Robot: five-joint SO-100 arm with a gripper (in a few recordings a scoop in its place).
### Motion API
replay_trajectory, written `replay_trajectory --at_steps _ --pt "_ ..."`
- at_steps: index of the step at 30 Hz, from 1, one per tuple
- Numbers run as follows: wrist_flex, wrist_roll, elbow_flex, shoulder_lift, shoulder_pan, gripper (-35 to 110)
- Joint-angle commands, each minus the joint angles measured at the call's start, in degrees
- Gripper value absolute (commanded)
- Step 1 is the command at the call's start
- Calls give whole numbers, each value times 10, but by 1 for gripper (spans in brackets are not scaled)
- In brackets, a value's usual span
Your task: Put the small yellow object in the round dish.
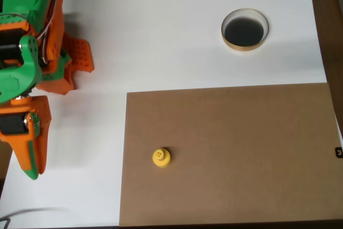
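The small yellow object (161,157) stands on the brown board, near the board's lower left part. Far from it, on the white table at the upper right, lies the round dish (245,29), dark inside with a pale tan rim and nothing in it. My orange and green gripper (32,172) is at the left edge of the overhead view and points down the picture, well to the left of the yellow object. Its two fingers lie together with nothing between them.
A brown board (225,154) covers the lower right of the white table (161,36). The arm's orange and green body (32,36) takes up the upper left corner. The table's right edge runs just beyond the dish.
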Motion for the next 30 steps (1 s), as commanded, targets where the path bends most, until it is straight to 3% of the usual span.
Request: replay_trajectory --at_steps 1,11,16,24,30 --pt "10 -35 -54 22 18 7" --pt "24 -99 -106 21 47 16" --pt "44 -129 -139 9 5 17" --pt "26 -120 -261 -215 -31 18" --pt "49 -134 -317 -275 -67 18"
